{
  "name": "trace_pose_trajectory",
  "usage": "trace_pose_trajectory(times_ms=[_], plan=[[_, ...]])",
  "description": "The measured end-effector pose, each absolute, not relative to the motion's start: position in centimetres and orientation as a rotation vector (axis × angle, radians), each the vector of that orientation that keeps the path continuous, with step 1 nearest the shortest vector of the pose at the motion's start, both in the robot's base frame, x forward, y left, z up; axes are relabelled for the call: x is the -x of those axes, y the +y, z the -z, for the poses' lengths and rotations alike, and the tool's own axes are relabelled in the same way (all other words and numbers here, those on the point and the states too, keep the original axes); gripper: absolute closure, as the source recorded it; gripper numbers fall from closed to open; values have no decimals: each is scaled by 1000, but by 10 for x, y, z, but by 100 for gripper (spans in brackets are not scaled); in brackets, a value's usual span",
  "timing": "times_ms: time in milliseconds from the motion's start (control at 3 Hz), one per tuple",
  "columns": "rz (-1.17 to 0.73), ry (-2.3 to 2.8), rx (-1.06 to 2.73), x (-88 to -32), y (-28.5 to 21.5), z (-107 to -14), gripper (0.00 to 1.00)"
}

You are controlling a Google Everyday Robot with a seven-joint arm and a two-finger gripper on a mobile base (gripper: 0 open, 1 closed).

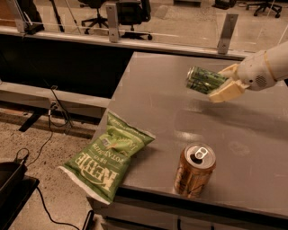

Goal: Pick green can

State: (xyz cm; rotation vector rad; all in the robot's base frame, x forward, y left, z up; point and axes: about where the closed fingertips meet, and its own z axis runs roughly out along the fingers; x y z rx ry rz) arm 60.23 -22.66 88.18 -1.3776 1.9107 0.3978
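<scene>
The claw (pixel 223 82), cream-coloured and reaching in from the right on a white arm, is pinching the green can (pixel 203 80) between its two fingers, one above the can and one below. The green can lies on its side in this grip, its silver end facing left, and hangs above the far right part of the grey worktop (pixel 153 99), apparently clear of the surface. Nearer the front edge, well apart from the claw, a brown can (pixel 194 170) stands upright with its opened top showing. At the front left corner a green chip bag (pixel 109 155) lies flat, partly overhanging the worktop edge. Beyond the worktop, office chairs (pixel 118 12) stand behind a low glass partition (pixel 180 27).
</scene>
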Motion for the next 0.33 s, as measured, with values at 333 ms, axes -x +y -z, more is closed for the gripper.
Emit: trace_pose_trajectory(times_ms=[333], plan=[[-399, 1902, 1376, -603, -226, -886, 100]])
